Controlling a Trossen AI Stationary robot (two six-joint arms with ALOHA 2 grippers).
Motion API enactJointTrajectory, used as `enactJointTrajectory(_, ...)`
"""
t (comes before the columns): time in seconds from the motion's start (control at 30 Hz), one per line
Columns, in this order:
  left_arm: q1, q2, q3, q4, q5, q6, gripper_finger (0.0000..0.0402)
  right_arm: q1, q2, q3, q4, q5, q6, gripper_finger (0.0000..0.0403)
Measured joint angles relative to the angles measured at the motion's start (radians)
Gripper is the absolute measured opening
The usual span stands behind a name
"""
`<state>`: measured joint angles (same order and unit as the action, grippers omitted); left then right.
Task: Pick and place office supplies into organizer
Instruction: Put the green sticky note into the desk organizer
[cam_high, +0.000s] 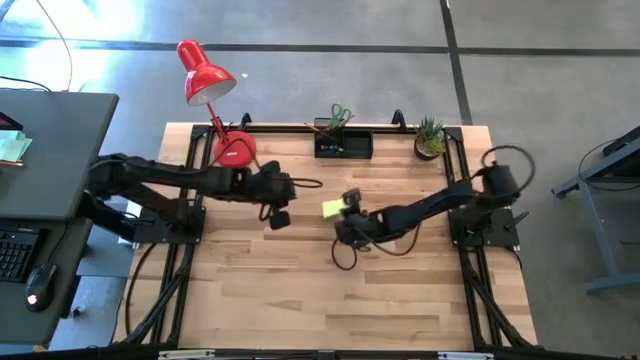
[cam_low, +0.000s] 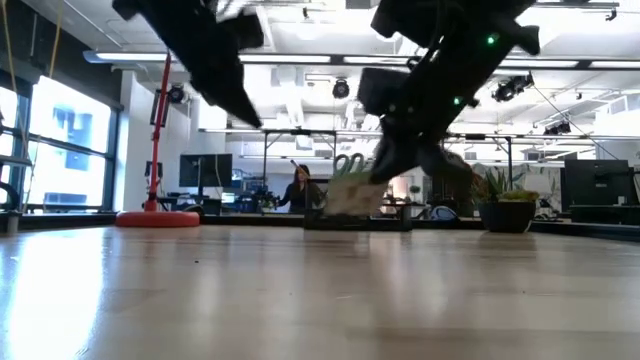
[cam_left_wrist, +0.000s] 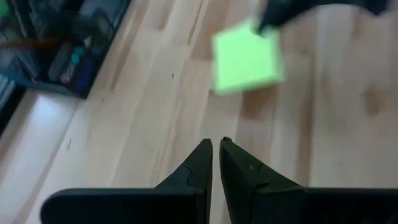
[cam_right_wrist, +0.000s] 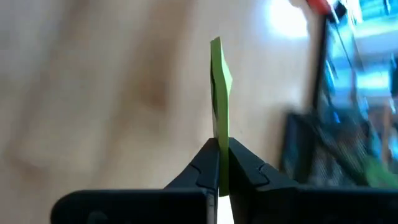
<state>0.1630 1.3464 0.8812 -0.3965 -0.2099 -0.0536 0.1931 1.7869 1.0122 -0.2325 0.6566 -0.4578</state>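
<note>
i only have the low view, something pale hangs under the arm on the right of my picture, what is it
Observer: A lime-green sticky-note pad; the right gripper is shut on its edge.
Operator: is it over the organizer yet
Observer: No. From above, the pad sits in front of the organizer, over bare table.
Operator: and the left arm
Observer: The left gripper is shut and empty, near the red lamp's base.
</note>
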Motion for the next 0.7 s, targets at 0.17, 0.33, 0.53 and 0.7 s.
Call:
enactJointTrajectory(0.17,-0.073,-0.053,0.0,0.063,-0.011,-0.003,0.0019,-0.096,-0.135,0.0,-0.191,0.088,0.126,0.0003)
enactJointTrajectory(0.33,-0.141,-0.033,0.003,0.229,0.055,0.035,0.0019,-0.251,-0.23,0.0,-0.169,0.084,0.001,0.0002)
enactJointTrajectory(0.53,-0.198,-0.033,0.0,0.202,0.086,0.047,0.0019,-0.425,-0.234,0.001,-0.06,0.005,-0.256,0.0002)
enactJointTrajectory(0.7,-0.224,-0.032,0.0,0.168,0.056,0.05,0.0019,-0.537,-0.185,0.001,-0.038,-0.118,-0.311,0.0002)
